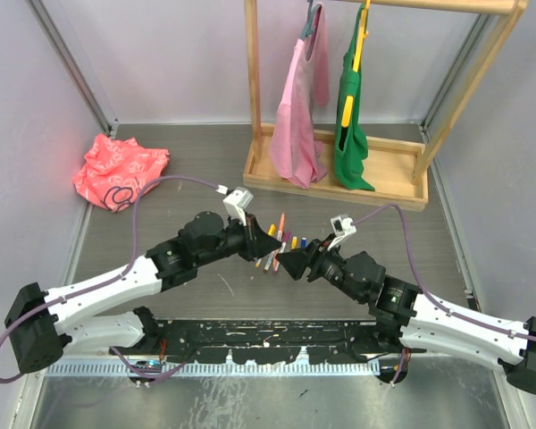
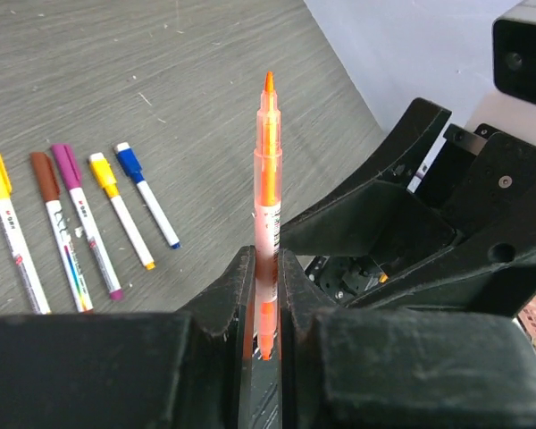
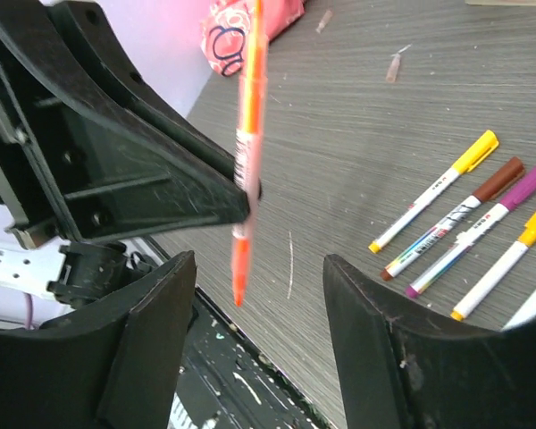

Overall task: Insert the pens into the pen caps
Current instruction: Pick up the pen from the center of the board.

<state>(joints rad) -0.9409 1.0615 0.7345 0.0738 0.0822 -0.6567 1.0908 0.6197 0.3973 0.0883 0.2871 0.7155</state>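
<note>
My left gripper [image 2: 266, 259] is shut on an orange pen [image 2: 268, 179], which it holds by the near part of the barrel so that the pen is level above the table, pointing to the back. A translucent orange cap [image 2: 268, 116] seems to cover the far tip. In the right wrist view the same orange pen [image 3: 248, 116] appears with its near end between the spread fingers of my open right gripper [image 3: 259, 261], nearer the left finger and touching neither. Several capped pens [image 2: 85, 214] lie side by side on the table: yellow, brown, purple, yellow [image 3: 438, 188] and blue. Both grippers meet mid-table [image 1: 284, 255].
A wooden rack [image 1: 335, 170] with a pink and a green garment stands at the back. A crumpled red-pink bag [image 1: 121, 170] lies at the back left. A black paint-flecked strip [image 1: 268, 335] runs along the near edge between the arm bases.
</note>
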